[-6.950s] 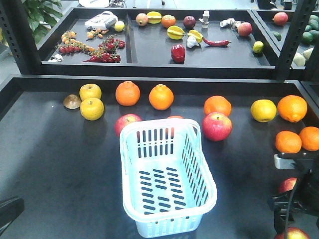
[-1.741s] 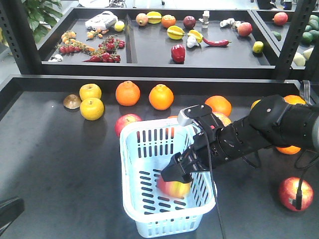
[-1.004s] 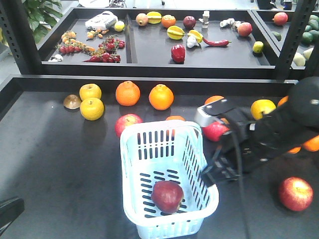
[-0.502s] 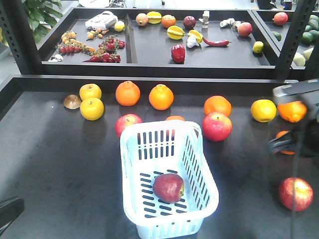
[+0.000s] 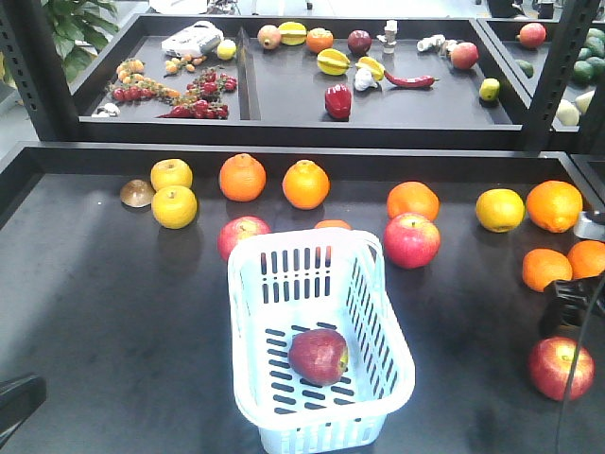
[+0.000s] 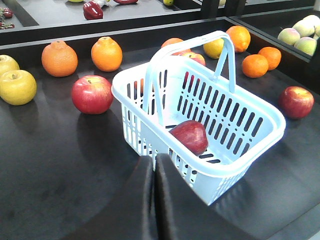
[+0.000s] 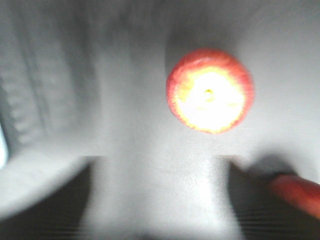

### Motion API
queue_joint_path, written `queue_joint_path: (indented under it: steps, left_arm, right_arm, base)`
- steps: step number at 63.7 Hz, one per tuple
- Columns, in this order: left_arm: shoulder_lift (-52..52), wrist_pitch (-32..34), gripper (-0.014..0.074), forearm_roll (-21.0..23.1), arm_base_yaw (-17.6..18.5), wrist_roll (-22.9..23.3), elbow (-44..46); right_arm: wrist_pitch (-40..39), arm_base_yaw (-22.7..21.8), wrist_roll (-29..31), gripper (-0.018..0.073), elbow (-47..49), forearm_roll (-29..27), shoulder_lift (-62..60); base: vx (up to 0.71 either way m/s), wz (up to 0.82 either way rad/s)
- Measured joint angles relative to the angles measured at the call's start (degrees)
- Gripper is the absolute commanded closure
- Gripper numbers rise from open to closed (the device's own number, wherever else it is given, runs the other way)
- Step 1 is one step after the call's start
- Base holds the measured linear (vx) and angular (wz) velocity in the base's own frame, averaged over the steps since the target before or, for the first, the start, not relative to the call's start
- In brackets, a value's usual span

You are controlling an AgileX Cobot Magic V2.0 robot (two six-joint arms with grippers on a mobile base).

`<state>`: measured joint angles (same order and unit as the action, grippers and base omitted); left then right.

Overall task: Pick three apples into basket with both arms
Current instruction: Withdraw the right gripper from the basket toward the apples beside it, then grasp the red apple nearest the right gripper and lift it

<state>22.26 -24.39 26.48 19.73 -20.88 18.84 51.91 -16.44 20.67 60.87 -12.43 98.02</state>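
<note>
A dark red apple lies on the floor of the pale blue basket at the table's middle. Three more red apples rest on the table: one behind the basket's left corner, one behind its right corner, one at the front right. My left gripper is shut and empty, well away from the basket, at the front view's lower left corner. My right gripper is open and looks down on the front-right apple; that view is blurred. Only part of the right gripper shows at the front view's edge.
Oranges and yellow fruits stand in a row behind the basket. More oranges lie at the right edge. A raised rear shelf holds mixed produce. The basket handle stands upright.
My right arm set an apple in the basket, let go, and drew back to the right. It now hangs open over the front-right apple. The left arm has not moved.
</note>
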Motion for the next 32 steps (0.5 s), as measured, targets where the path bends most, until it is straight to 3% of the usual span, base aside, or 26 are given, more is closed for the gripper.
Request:
queue_joint_path:
  steps: [32]
  left_arm:
    - [0.00, 0.00, 0.0602, 0.00, 0.00, 0.00, 0.00]
  right_arm:
    - [1.44, 0.00, -4.47, -0.0109, 12.67, 6.18, 11.29]
  base:
    - [0.00, 0.00]
